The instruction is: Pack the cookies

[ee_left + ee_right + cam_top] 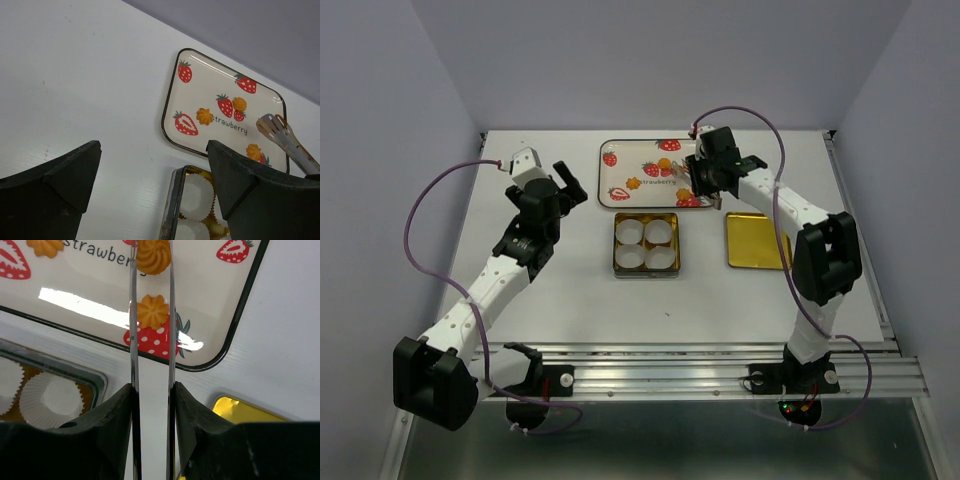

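Step in hand, by my reading: lift one of the cookies off the strawberry tray [630, 165] with tongs and carry it to the tin.

- To do it well: lower the tips until they straddle one cookie only; the corner cookie [153, 311] looks the handiest.
- Squeeze lightly, since such biscuits likely crumble. Lift straight up before swinging toward 6 o'clock and a paper cup. Keep the blades off the tray rim.

Right gripper [151, 390]: clamped on the handles of the metal tongs [282, 137].
- In its wrist view the blades run parallel toward 12 o'clock with a gap between them.
- The corner cookie and the centre cookie [153, 255] both line up inside that gap.
- The left wrist view shows the tong tips beside both cookies with nothing in them.
- Whether the tips touch the tray: cannot tell.

Left gripper [152, 150]: spread wide, empty, over the table [720, 310] at 9 o'clock of the tray.

Cookies: three counted on the tray, with the left cookie [204, 116] at 9 o'clock of the centre one. A fourth was not found.

The square tin [617, 245], holding four white paper cups [631, 233], sits just at 6 o'clock of the tray. The gold lid [755, 240] lies at the tin's 3 o'clock.
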### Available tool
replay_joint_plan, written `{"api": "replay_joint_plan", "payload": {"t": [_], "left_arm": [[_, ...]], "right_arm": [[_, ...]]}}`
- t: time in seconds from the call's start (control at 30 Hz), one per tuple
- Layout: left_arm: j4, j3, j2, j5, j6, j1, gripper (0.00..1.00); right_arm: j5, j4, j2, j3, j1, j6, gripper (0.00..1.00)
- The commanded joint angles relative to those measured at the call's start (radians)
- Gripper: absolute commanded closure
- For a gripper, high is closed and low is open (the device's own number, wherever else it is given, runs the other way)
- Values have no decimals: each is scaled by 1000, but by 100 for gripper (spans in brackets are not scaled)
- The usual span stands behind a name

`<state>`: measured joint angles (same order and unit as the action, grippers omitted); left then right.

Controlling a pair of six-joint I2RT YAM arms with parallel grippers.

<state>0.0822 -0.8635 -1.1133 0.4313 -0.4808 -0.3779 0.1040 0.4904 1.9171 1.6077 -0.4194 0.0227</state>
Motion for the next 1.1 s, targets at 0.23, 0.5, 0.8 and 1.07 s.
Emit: {"api": "replay_joint_plan", "payload": {"t": [0.23,0.5,0.8,1.07], "left_arm": [[37,15,27,-22,-7,7,1],[41,26,21,-72,-15,7,1],[45,37,1,-121,-35,5,1],[50,35,-13,-147,-44,5,1]], "right_arm": [[-62,-64,-265,-182,-73,29,66],[-76,-17,-434,-308,-208,78,65],[-12,62,-464,-350,-286,92,65],[39,82,-420,-351,-305,98,65]]}}
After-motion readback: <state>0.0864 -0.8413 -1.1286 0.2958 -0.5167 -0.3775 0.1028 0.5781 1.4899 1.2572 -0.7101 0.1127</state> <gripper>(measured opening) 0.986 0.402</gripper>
